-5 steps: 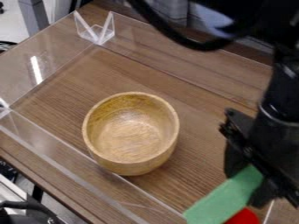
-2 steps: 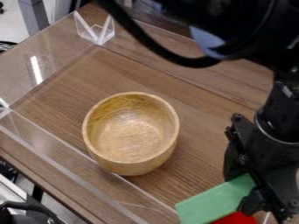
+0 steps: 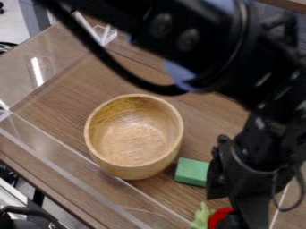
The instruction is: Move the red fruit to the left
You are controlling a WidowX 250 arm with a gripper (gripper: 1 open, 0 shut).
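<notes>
The red fruit (image 3: 221, 216) shows at the bottom edge of the camera view as a small glossy red patch with a light-green leafy bit on its left. My black gripper (image 3: 237, 211) points down right over it, and its dark body hides most of the fruit. The fingertips are lost against the black housing and the frame edge. I cannot see whether they touch the fruit or how wide they stand.
A round wooden bowl (image 3: 134, 134) stands left of the gripper on the wood-grain table (image 3: 84, 80). A flat green block (image 3: 191, 172) lies between the bowl and the gripper. Clear plastic walls (image 3: 36, 67) line the table's left and back. The dark arm fills the upper right.
The arm has swung left and sunk lower, now covering much of the right half. The green block now lies further left by the bowl, and the red fruit shows further left too.
</notes>
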